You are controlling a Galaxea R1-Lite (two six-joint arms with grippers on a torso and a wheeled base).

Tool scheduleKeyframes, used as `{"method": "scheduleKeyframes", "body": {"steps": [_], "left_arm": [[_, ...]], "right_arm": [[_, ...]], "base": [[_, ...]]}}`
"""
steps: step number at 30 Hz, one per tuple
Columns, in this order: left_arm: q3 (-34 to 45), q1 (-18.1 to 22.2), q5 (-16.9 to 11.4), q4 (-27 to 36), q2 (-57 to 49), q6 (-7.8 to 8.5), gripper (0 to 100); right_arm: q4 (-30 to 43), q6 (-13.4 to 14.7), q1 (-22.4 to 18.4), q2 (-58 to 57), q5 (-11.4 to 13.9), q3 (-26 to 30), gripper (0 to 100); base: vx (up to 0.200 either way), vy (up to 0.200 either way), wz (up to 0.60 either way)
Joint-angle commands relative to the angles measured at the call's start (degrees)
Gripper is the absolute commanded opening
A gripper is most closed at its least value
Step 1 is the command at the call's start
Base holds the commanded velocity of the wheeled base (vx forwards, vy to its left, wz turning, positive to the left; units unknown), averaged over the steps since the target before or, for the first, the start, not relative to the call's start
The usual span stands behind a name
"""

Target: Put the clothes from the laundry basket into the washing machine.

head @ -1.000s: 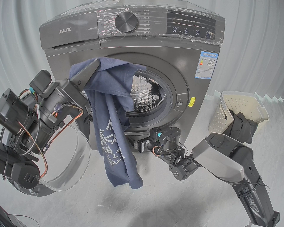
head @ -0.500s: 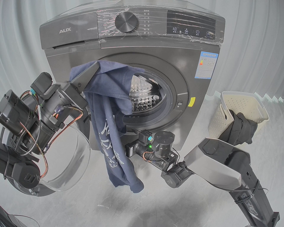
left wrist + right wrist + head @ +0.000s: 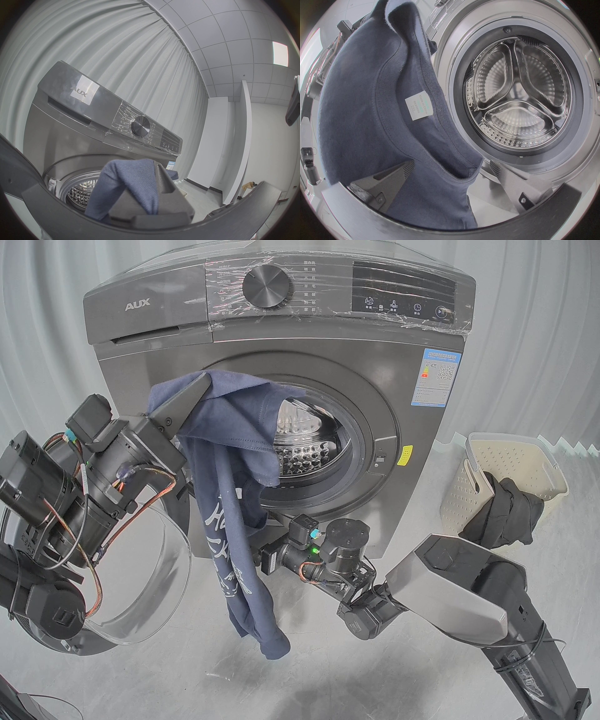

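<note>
The left claw (image 3: 195, 389) is clamped on the top of the blue shirt (image 3: 234, 440). It holds the shirt up in front of the washing machine (image 3: 156, 309), just by the round hole (image 3: 315, 446). Most of the shirt hangs down. The right claw (image 3: 450, 165) is low, its fingers apart with the shirt between them. I think it should pinch the hanging part and lift it, so nothing droops out of the hole. Dark clothes (image 3: 509, 512) wait in the laundry basket (image 3: 531, 455).

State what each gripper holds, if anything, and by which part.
The left gripper holds the navy T-shirt by a fold at its top, away from the collar; the rest hangs free. The right gripper is open at the hanging cloth, gripping nothing.
</note>
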Motion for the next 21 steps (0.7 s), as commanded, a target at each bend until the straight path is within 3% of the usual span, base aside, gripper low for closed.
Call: {"method": "scheduleKeyframes", "body": {"steps": [1, 8, 9, 17, 21], "left_arm": [[-0.03, -0.03, 0.01, -0.01, 0.01, -0.08, 0], [-0.03, -0.12, 0.01, -0.01, 0.01, -0.08, 0], [-0.03, -0.12, 0.01, -0.01, 0.01, -0.08, 0], [-0.03, -0.03, 0.01, -0.01, 0.01, -0.17, 0], [-0.12, 0.24, 0.01, -0.01, -0.16, -0.17, 0]], "right_arm": [[0.49, 0.06, 0.19, 1.29, -0.27, -2.01, 100], [0.49, 0.33, 0.1, 1.82, -0.8, -4.21, 100], [0.4, 0.33, 0.1, 1.82, -0.8, -4.47, 0], [-0.65, 0.33, -1.13, 0.5, -0.71, -3.6, 0], [-1.09, 0.33, -3.15, -3.98, -0.71, 1.5, 0]], "base": [[0.0, 0.0, 0.0], [0.0, 0.0, 0.0], [0.0, 0.0, 0.0], [0.0, 0.0, 0.0], [0.0, 0.0, 0.0]]}}
